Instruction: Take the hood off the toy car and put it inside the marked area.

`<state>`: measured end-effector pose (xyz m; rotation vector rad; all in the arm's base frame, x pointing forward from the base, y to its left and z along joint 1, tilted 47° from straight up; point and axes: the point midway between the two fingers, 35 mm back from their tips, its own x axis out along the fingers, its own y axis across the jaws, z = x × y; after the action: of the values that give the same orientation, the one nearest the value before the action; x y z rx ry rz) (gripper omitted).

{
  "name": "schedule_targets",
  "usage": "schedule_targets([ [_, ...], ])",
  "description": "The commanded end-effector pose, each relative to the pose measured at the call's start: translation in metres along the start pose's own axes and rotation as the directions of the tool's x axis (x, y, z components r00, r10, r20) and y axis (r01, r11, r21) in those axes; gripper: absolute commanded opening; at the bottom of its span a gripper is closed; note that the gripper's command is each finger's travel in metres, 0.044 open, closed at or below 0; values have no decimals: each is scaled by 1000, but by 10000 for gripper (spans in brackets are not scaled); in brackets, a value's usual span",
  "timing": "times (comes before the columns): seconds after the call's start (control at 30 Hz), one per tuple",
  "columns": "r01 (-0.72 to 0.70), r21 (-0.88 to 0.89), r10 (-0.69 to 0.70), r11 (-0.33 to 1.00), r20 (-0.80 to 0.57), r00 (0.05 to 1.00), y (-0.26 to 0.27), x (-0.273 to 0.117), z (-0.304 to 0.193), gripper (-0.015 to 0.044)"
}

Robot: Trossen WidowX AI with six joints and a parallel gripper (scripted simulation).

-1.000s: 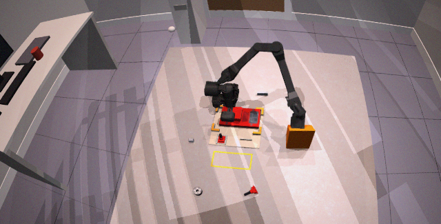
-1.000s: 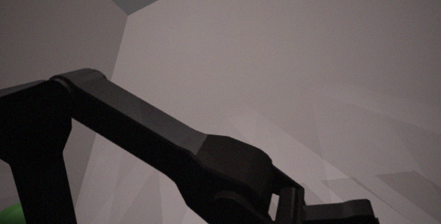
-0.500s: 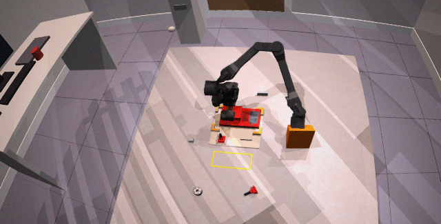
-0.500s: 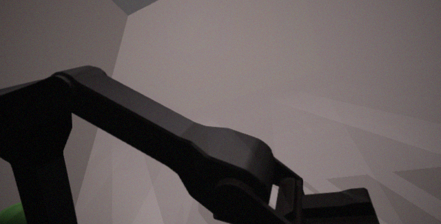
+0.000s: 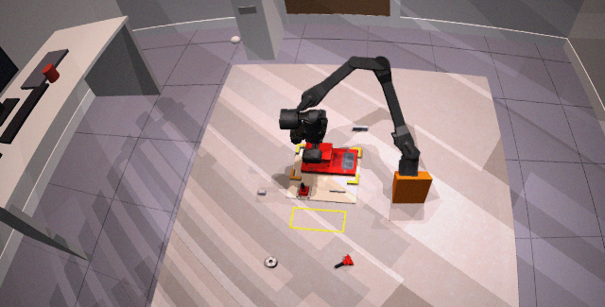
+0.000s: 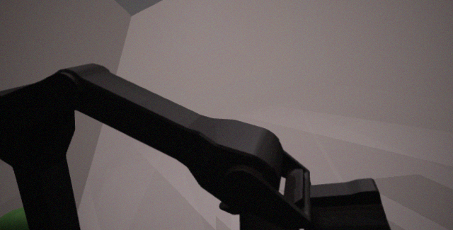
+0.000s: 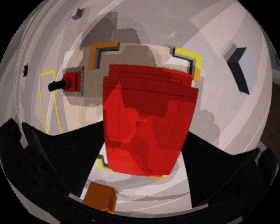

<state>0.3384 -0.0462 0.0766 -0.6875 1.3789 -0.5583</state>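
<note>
- Toy car (image 5: 337, 160): red body with a grey window panel, lying flat on a pale board framed by yellow and orange corner brackets, near the middle of the worktop.
- Hood (image 7: 145, 123): red panel at the car's end farthest from the orange base block, clamped in the gripper (image 5: 312, 156).
- Marked area (image 5: 318, 219): yellow-outlined rectangle on the worktop, just beyond the board toward the near edge; nothing inside it.
</note>
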Motion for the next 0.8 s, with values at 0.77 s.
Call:
schedule_targets([
  [0.77,-51,-11,51,999,1,999,85,-40,7,0],
])
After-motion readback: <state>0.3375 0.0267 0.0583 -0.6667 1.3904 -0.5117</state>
